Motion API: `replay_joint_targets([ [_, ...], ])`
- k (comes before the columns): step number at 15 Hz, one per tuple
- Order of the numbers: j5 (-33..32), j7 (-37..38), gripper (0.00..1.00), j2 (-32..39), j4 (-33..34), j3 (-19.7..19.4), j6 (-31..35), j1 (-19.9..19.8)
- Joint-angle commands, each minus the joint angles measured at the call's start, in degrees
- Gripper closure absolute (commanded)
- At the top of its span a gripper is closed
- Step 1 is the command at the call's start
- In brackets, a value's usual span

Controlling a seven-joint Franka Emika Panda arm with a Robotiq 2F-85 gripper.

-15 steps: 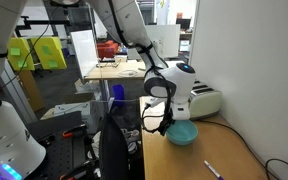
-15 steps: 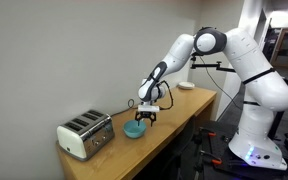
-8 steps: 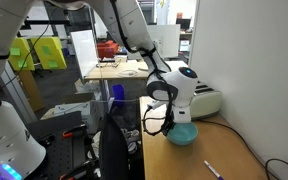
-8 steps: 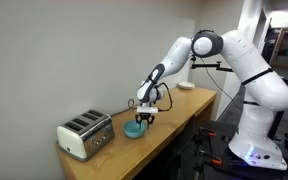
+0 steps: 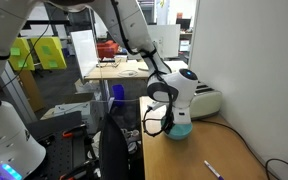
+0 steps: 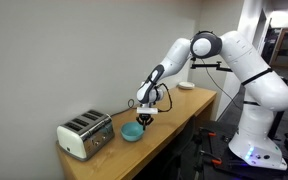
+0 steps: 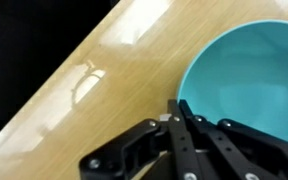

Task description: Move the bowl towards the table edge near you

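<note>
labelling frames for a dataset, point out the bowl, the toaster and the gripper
bowl [image 7: 249,70]: wrist view, on its teal inside
toaster [image 6: 86,137]: in an exterior view, on its side wall
gripper [image 7: 176,108]: wrist view, between the fingertips at the bowl's rim

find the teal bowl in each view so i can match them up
In an exterior view: bowl, lower centre, below the white toaster.
In an exterior view: bowl, left of centre, right of the toaster.
Wrist view: bowl, upper right.
Shared landmark: the gripper at its rim.
</note>
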Motion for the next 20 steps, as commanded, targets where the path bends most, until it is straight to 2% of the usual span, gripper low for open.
replay_joint_targets([
  [1, 1.5, -0.4, 0.99, 0.1, 0.4, 0.5, -1.5, -0.7],
  [7, 3.0, -2.1, 0.99, -2.9, -3.9, 0.4, 0.8, -2.5],
  [15, 6.6, -8.9, 0.99, -8.1, -14.9, 0.5, 5.5, -6.6],
  [19, 5.7, -8.8, 0.99, -9.5, -17.7, -0.4, 6.8, -6.2],
  [20, 5.6, -8.5, 0.71, -9.7, -18.1, -0.5, 7.2, -6.0],
])
